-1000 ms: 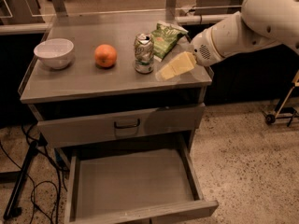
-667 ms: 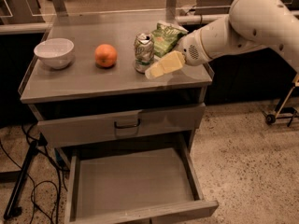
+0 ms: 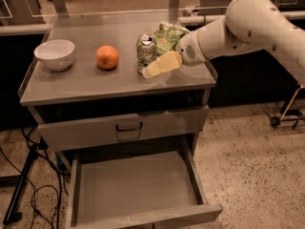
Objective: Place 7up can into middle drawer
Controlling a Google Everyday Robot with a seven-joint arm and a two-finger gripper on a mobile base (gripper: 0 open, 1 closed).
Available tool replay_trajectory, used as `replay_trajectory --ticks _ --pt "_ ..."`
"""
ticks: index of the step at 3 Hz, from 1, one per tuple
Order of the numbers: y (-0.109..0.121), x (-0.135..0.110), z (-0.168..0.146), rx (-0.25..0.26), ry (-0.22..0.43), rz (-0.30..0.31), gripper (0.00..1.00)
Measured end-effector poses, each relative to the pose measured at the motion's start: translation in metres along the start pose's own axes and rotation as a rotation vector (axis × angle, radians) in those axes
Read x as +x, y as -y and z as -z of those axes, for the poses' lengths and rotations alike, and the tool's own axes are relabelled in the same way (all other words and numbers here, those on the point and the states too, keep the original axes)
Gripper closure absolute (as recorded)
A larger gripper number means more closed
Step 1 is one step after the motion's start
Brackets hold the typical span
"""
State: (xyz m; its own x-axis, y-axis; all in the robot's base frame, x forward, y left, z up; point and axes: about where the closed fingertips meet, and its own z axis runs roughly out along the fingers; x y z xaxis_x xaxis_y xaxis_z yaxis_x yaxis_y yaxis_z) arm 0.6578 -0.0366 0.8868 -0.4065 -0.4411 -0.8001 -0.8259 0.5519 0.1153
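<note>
The 7up can (image 3: 145, 49) stands upright on the grey cabinet top (image 3: 95, 82), right of centre. My gripper (image 3: 148, 69) reaches in from the right on the white arm (image 3: 248, 25). Its pale tip hovers at the can's front right side, above the cabinet top. The can still rests on the top. The middle drawer (image 3: 133, 185) is pulled wide open below, with a bare grey floor and nothing in it.
An orange (image 3: 107, 57) and a white bowl (image 3: 55, 54) sit left of the can. A green snack bag (image 3: 169, 36) lies just behind it. The drawer front with a black handle (image 3: 128, 127) is above the open drawer. Cables (image 3: 28, 190) lie on the floor at the left.
My gripper has moved left and slightly down, from beside the snack bag to the can's front right side. The can, orange and bowl have not moved.
</note>
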Motion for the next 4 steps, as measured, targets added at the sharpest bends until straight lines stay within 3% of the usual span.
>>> replay_trajectory --ticks 1,3,4 --pt "0.000 0.000 -0.009 0.007 0.022 -0.013 0.00" --pt "0.002 -0.042 -0.052 -0.001 0.141 -0.023 0.00" --pt "0.002 -0.051 -0.061 -0.008 0.161 -0.016 0.00"
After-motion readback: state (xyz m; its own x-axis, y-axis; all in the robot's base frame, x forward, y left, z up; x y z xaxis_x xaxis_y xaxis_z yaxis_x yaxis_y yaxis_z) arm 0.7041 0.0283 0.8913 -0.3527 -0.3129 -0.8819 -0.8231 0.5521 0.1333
